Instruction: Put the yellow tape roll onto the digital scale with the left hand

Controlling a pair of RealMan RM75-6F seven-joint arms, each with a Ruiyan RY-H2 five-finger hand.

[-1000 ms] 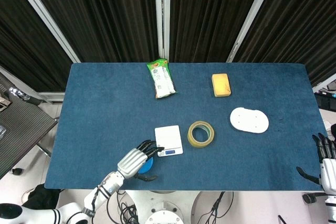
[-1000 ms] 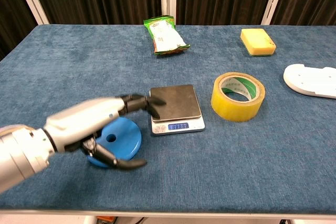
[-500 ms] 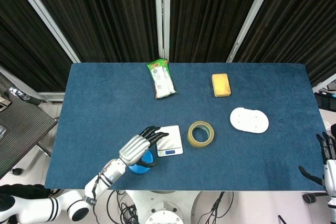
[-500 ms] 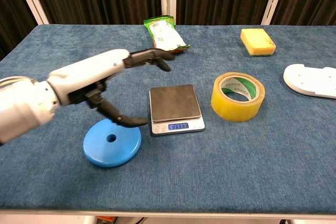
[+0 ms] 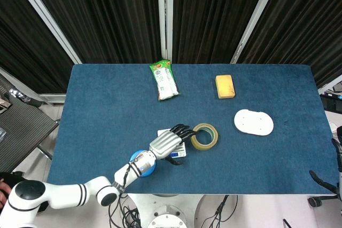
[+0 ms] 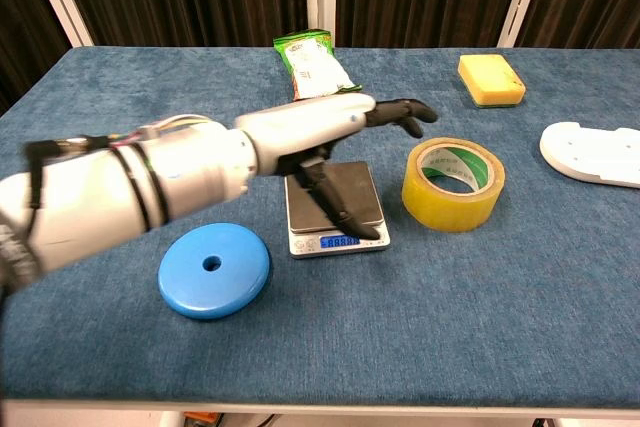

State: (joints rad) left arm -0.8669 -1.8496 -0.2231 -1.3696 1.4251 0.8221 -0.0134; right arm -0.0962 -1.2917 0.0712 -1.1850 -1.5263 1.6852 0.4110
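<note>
The yellow tape roll lies flat on the blue cloth, just right of the small digital scale. My left hand hovers open above the scale, fingers stretched out toward the tape's near rim and thumb hanging down over the scale's plate. It holds nothing and stays clear of the tape. The hand hides much of the scale in the head view. My right hand barely shows at the right edge of the head view, off the table, with its thumb spread.
A blue disc lies left of the scale under my left forearm. A green snack packet and a yellow sponge lie at the back. A white oval piece sits at the right.
My left hand has risen from beside the blue disc and swung right, over the scale toward the tape. The right hand has slid further out of the head view.
</note>
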